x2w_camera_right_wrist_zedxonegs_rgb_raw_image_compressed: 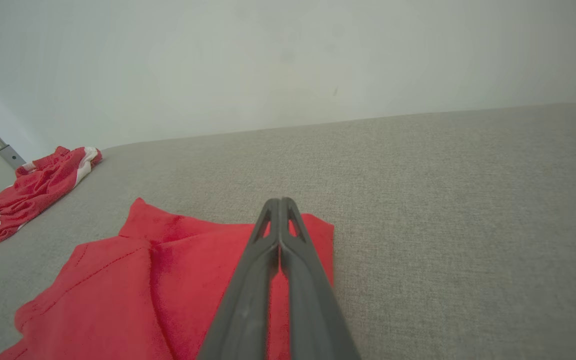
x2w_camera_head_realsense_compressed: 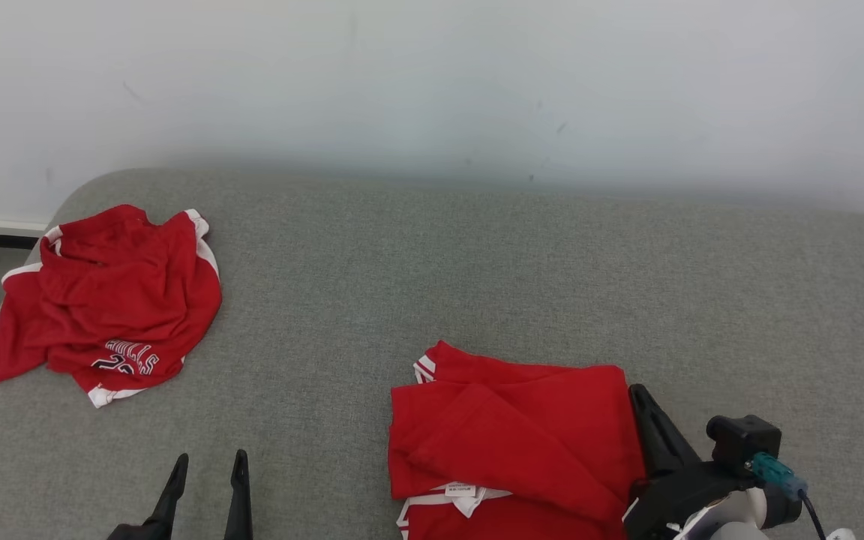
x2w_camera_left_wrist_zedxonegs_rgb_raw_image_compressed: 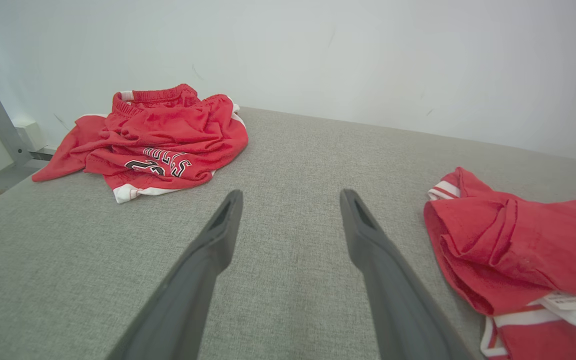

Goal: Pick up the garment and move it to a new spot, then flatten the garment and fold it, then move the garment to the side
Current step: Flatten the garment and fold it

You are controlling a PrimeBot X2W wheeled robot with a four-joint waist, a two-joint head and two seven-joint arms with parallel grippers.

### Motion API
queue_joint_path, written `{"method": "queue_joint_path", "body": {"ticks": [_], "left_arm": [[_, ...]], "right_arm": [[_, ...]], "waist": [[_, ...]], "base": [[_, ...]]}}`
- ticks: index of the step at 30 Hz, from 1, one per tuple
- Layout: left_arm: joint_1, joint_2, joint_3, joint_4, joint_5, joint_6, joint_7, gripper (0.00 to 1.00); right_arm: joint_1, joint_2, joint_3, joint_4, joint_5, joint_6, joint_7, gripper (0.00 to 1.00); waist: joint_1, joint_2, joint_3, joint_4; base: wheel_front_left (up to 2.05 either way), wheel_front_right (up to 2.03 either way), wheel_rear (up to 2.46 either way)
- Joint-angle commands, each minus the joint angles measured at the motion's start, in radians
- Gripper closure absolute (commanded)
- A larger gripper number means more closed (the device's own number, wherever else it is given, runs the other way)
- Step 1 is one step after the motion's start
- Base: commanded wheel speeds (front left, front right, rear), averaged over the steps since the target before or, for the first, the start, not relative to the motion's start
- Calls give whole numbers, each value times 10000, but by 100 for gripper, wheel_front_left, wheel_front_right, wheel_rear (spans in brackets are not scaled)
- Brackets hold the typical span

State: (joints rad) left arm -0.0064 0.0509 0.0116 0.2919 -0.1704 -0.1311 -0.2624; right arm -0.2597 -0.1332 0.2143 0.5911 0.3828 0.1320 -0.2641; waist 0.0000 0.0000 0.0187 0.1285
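The right gripper [x2w_camera_right_wrist_zedxonegs_rgb_raw_image_compressed: 280, 204] has its two dark fingers pressed together along their whole length, tips meeting, and it lies low over the far right corner of the folded red garment [x2w_camera_head_realsense_compressed: 514, 435]; in the right wrist view the closed tips sit just above that corner, though whether any cloth is caught between them cannot be told from these angles. In the head view the same fingers run along the garment's right edge, touching or nearly touching it. The garment lies in the near right part of the grey padded surface [x2w_camera_head_realsense_compressed: 477, 285], folded into a rough rectangle with one layer lapped slantwise over another, a white label [x2w_camera_head_realsense_compressed: 460, 490] and white-trimmed neckline at its near edge, and a striped white cuff poking out at its far left corner. To the left of it, apart from the cloth, the left gripper [x2w_camera_left_wrist_zedxonegs_rgb_raw_image_compressed: 290, 200] hovers over bare grey fabric with its fingers spread wide and nothing between them. Well beyond it, at the far left corner of the surface, a crumpled red garment [x2w_camera_head_realsense_compressed: 109, 300] with white trim and dark lettering sits in a heap. A pale wall [x2w_camera_head_realsense_compressed: 432, 75] rises behind the surface's far edge
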Motion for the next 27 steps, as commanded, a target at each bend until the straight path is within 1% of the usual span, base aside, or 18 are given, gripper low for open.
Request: {"method": "queue_joint_path", "body": {"ticks": [1,7,11,14,18,22,27], "left_arm": [[-141,-10,0,14,-7,16,-22,0],[-162,-10,-46,55,-8,15,-22,0],[-183,-10,-77,77,-19,15,-22,0],[-190,-9,-83,90,-42,15,-22,0],[-192,-9,-97,81,-82,15,-22,0],[-155,-9,-70,39,-101,15,-22,0],[-119,-11,-86,26,-127,15,-22,0]], "right_arm": [[-46,-79,110,103,-77,-19,-9,100],[-491,-235,1138,1547,-122,-19,-8,100],[-808,-106,1951,2289,274,-19,-8,100],[-882,79,2729,2513,708,-17,-8,100],[-860,170,3830,2290,1496,-19,-8,100],[-758,-2,4666,1858,2060,-17,-8,100],[-606,-136,5462,1285,2757,-17,-8,100]], "waist": [[0,0,16,36],[0,0,54,207],[0,0,55,279],[0,0,45,309],[0,0,39,333],[0,0,39,307],[0,0,38,257]], "base": [[0,0,0],[0,0,0],[0,0,0],[0,0,0],[0,0,0],[0,0,0],[0,0,0]]}}
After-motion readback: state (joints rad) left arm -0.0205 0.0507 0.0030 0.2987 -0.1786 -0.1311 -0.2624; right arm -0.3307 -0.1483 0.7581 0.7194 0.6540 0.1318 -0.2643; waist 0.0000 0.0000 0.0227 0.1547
